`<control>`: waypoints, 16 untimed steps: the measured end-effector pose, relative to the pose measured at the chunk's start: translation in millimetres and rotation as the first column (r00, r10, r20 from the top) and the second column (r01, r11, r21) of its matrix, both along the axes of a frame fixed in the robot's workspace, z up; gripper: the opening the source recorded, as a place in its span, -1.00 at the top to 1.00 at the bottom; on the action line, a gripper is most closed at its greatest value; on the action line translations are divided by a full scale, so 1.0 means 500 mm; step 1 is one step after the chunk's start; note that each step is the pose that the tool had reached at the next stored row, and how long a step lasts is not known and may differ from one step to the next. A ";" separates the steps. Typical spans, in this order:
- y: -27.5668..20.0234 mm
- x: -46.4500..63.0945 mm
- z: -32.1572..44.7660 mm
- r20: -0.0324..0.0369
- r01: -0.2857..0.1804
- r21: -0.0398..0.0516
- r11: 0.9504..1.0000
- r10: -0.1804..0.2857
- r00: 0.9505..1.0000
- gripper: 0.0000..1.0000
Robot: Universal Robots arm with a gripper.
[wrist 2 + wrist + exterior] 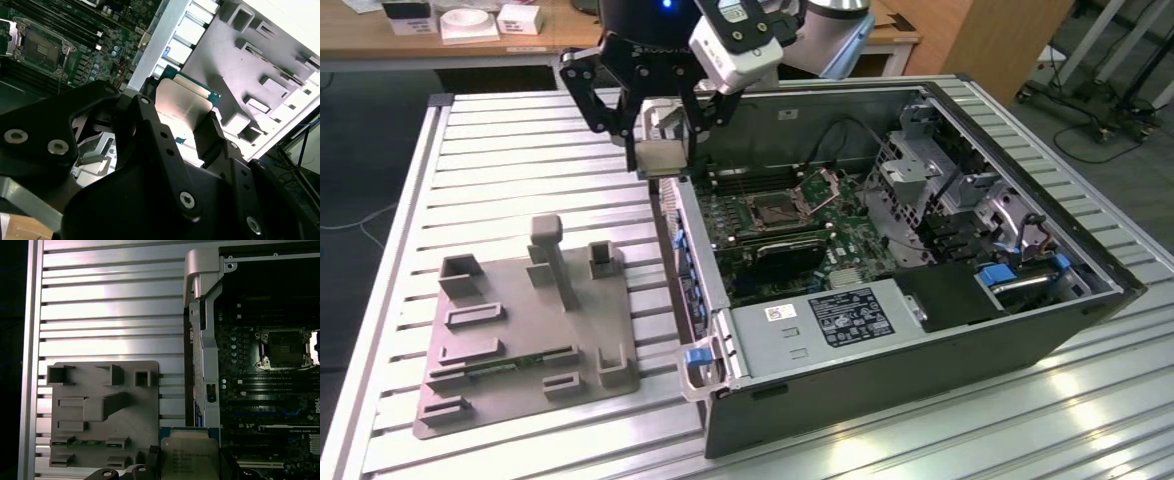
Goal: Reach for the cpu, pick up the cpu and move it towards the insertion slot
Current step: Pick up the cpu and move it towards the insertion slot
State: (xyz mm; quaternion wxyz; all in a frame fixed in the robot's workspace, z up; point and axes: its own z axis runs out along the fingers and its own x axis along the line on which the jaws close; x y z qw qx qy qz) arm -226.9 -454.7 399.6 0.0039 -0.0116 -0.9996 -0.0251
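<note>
Gripper (670,120) clamps cpu (189,456), carry step in hand; insertion slot (771,210) lies at its 4 o'clock, needs alignment.

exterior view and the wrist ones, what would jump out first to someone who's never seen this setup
First the open computer case, lying on its side on the slatted metal table with its green board exposed and the insertion slot open. Next the black gripper above the case's wall on the exterior view's left, shut on the cpu, whose silvery top shows in both wrist views. On the table beside the case lies a grey fixture plate with upright blocks.
</note>
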 end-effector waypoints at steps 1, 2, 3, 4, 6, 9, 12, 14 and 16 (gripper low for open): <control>0.0000 0.000 0.000 0.000 0.000 0.000 1.000 0.000 1.000 -0.08; 0.0000 0.001 0.000 0.000 0.000 0.000 1.000 0.000 1.000 -0.08; 0.0000 0.001 0.000 0.000 0.000 0.000 1.000 0.000 1.000 -0.08; 0.0000 0.001 0.000 0.000 0.000 0.000 1.000 0.000 1.000 -0.08; 0.0000 0.001 0.000 0.000 0.000 0.000 1.000 0.000 1.000 -0.08; 0.0000 0.003 0.000 0.000 0.000 0.000 1.000 0.000 1.000 -0.08; 0.0000 0.007 0.000 0.000 0.000 0.000 1.000 0.000 1.000 -0.08; 0.0000 0.011 0.000 0.000 0.000 0.000 1.000 0.000 1.000 -0.08; 0.0000 0.015 -0.001 0.000 0.000 0.000 1.000 0.000 1.000 -0.08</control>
